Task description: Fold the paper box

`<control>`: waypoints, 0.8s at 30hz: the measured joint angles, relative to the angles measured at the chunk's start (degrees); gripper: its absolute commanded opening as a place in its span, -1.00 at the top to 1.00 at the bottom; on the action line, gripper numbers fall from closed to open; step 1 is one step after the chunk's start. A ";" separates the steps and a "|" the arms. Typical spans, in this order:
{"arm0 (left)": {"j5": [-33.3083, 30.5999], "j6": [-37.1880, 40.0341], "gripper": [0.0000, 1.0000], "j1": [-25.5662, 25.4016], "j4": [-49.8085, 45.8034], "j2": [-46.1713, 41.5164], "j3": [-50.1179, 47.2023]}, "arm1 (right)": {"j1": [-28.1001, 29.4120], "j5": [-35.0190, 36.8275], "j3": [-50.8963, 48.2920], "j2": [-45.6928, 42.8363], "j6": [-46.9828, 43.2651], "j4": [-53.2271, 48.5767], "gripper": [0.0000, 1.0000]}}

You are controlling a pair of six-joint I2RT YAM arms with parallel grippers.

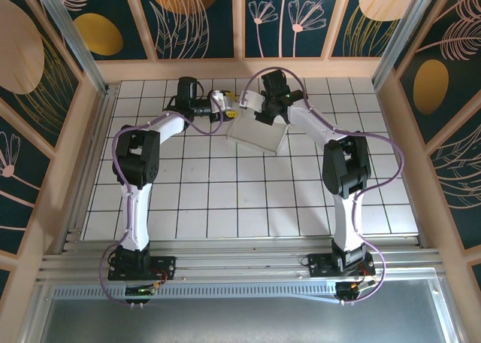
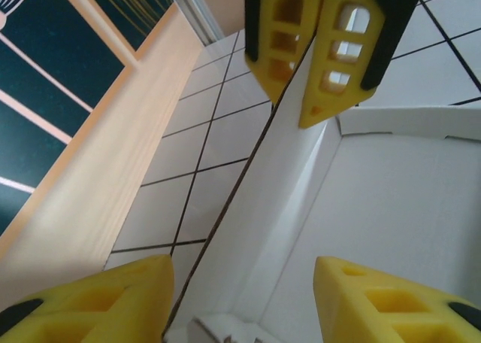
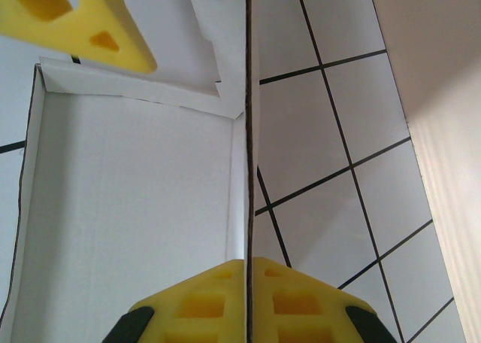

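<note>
A wall of the paper box (image 1: 259,136) is pinched by the right gripper (image 3: 248,294); the same wall is straddled by the half-open left gripper (image 2: 242,286).

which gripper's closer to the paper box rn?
Right. The right gripper is shut on the upright side wall of the paper box. The left gripper straddles that same wall with its jaws open, a finger on each side; contact there is unclear.
</note>
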 measured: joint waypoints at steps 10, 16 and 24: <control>-2.19 1.25 0.65 -0.83 -2.54 0.15 1.81 | 0.33 0.02 -0.35 -0.04 -0.22 0.02 1.00; -2.56 4.94 0.84 -0.94 -5.68 0.20 2.38 | 0.39 0.42 -1.70 -0.39 -0.44 1.51 0.97; -3.17 6.56 0.83 -1.57 -6.86 0.20 2.45 | 0.44 -0.28 -3.76 -1.84 1.09 2.36 0.09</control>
